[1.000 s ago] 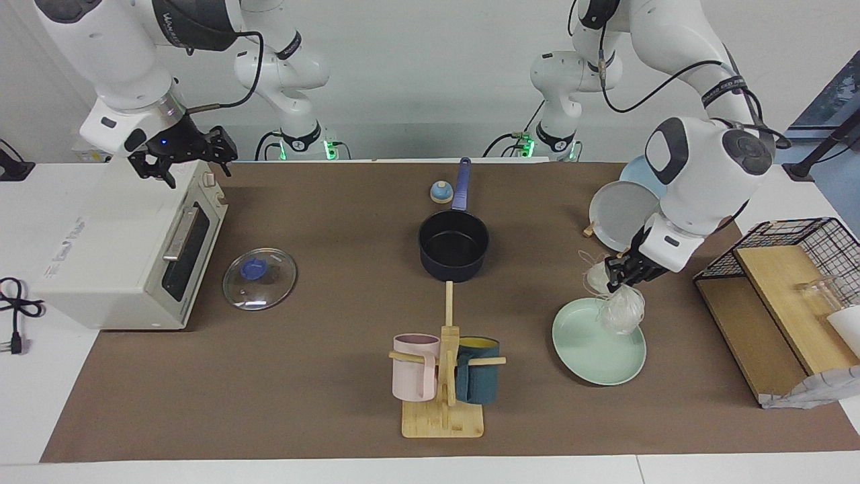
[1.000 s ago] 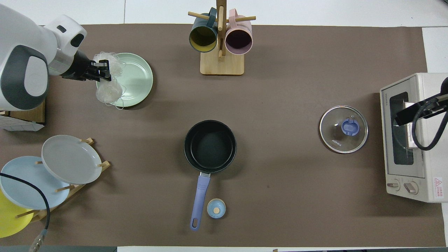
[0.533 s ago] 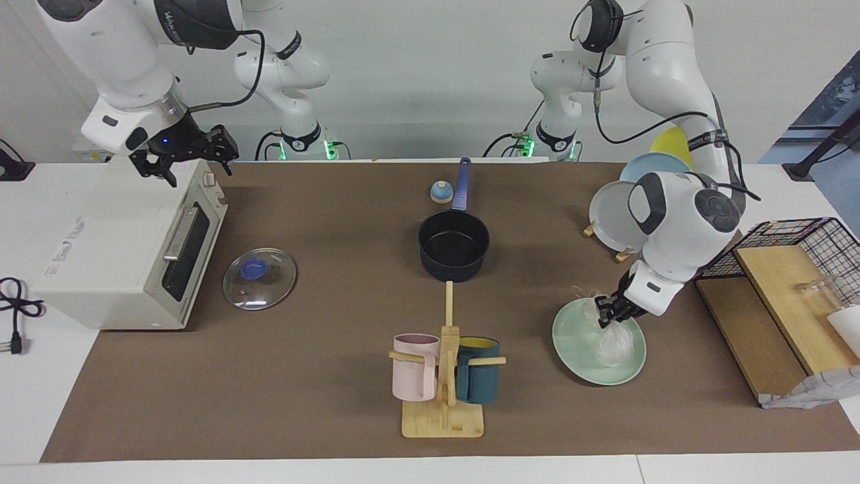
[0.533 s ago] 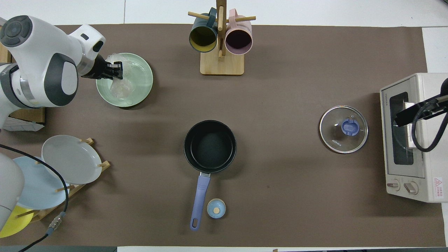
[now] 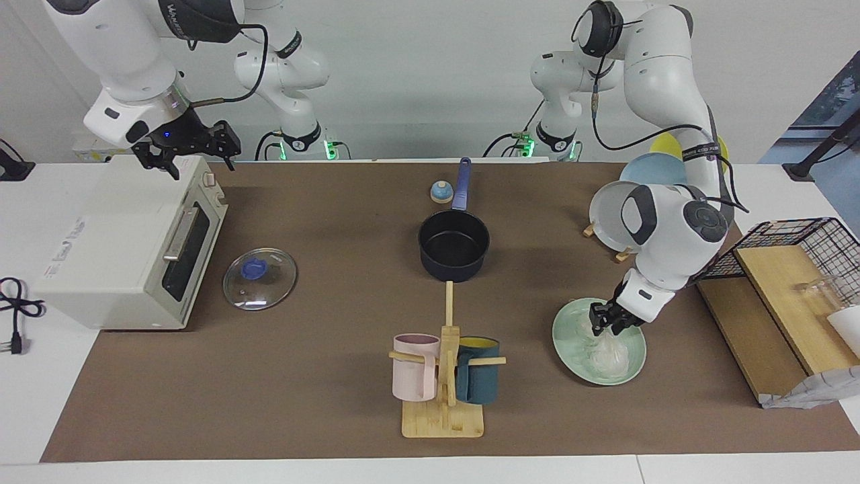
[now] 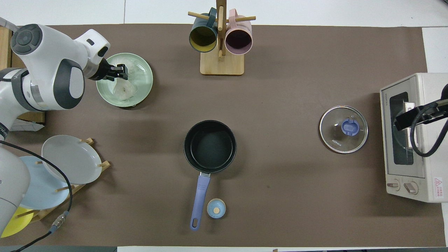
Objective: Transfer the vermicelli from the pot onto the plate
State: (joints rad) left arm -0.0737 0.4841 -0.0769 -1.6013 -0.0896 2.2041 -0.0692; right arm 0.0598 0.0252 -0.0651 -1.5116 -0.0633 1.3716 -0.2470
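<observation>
1. Both views were bright and evenly lit, apparently from above.
2. Shadows were soft: a faint one lay beside the pot, another under the toaster oven.
3. The glass lid carried mild glare.
4. Focus was sharp throughout, with little visible edge distortion.

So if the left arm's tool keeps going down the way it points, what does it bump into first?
Probably the vermicelli right under the left tool, lying on the plate; they may already touch.
</observation>
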